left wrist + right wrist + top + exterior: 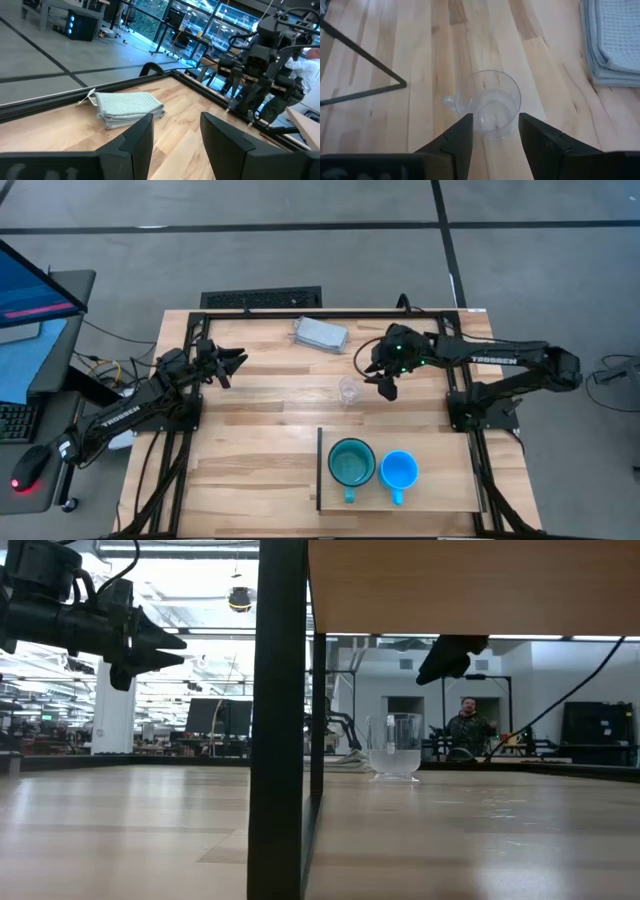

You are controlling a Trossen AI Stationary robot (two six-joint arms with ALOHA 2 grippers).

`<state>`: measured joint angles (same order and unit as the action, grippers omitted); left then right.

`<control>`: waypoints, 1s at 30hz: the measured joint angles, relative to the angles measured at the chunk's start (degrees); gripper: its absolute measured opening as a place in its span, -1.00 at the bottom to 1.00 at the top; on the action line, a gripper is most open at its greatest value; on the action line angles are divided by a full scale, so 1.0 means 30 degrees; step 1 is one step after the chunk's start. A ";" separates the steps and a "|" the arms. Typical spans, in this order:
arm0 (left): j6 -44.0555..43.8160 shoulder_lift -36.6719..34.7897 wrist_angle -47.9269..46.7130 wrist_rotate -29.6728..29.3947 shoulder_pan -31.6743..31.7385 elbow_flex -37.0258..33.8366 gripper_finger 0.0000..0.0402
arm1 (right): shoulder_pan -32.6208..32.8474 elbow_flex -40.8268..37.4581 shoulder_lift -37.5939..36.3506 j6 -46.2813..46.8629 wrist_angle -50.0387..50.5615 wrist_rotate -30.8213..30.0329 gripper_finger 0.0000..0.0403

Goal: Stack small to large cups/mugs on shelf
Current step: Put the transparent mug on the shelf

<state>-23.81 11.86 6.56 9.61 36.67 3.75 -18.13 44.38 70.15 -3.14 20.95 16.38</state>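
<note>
Right gripper jaws open above clear cup.

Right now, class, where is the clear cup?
In the high view the clear cup stands on the table near its middle, just left of the right gripper, between the folded cloth and the shelf.

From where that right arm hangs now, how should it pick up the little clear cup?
By the rim, from above: the clear cup stands upright, mouth open, free on all sides. The right end effector, open, could likely close one finger inside the wall and one outside, away from its small handle.
</note>
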 joint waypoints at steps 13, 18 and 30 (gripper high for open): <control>0.0002 0.0000 -0.1412 0.0015 0.0000 0.0000 -0.24 | 0.0044 0.1932 0.3677 -0.0069 0.0012 -0.0062 -0.12; 0.0000 0.0000 -0.1453 0.0015 0.0004 0.0000 -0.24 | 0.0059 0.2318 0.4680 -0.0908 0.0245 -0.0945 -0.13; 0.0000 0.0000 -0.1448 0.0015 0.0005 0.0000 -0.24 | 0.0054 0.2631 0.5153 -0.1742 0.1030 -0.1275 -0.12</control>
<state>-23.81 11.86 2.22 9.65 36.68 3.75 -17.97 52.27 85.60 -8.36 24.04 12.56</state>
